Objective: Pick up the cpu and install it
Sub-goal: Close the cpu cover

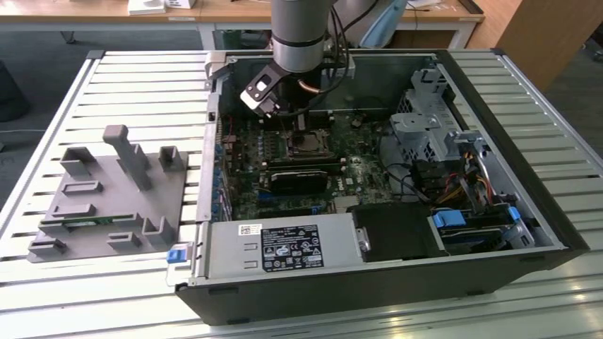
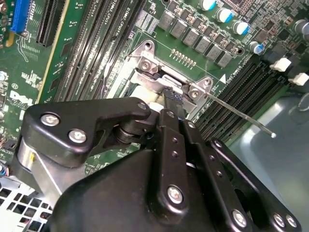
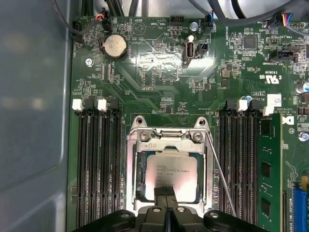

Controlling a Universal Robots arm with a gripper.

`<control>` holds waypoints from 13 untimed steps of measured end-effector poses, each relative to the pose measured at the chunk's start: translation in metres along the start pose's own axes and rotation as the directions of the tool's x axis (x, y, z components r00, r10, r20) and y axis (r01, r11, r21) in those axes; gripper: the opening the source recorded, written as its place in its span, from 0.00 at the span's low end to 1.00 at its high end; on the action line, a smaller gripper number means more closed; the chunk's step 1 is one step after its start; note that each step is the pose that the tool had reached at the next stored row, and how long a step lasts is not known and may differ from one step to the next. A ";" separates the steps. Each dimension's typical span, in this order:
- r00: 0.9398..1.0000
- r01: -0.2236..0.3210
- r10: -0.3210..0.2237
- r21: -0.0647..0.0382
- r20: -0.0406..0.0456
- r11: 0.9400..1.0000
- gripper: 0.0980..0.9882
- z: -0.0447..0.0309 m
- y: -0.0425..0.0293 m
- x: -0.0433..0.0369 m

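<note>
Cpu, one in number, lay flat inside the single socket frame on the motherboard, squarely enough, we judged, to count as seated. Going across from the exterior view's left, one grey tray stood outside, then one open computer case with the gripper hanging over the socket. Its fingers were drawn together, gripping nothing, tips at the chip's edge. Two lever wires stood swung free; one memory stick sat nearby.
</note>
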State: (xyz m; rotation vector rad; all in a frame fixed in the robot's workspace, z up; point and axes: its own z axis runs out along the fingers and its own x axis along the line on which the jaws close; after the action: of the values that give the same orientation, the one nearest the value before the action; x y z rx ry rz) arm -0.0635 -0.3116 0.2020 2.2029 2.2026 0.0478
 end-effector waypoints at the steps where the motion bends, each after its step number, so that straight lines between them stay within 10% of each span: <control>1: 1.000 0.000 0.000 0.000 0.000 1.000 0.01 0.0008 -0.0001 0.0000; 13: 1.000 0.000 0.000 0.001 -0.002 1.000 0.01 0.0037 0.0042 0.0000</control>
State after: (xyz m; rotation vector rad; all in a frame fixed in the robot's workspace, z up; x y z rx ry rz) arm -0.0591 -0.3116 0.1985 2.2045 2.2037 0.0488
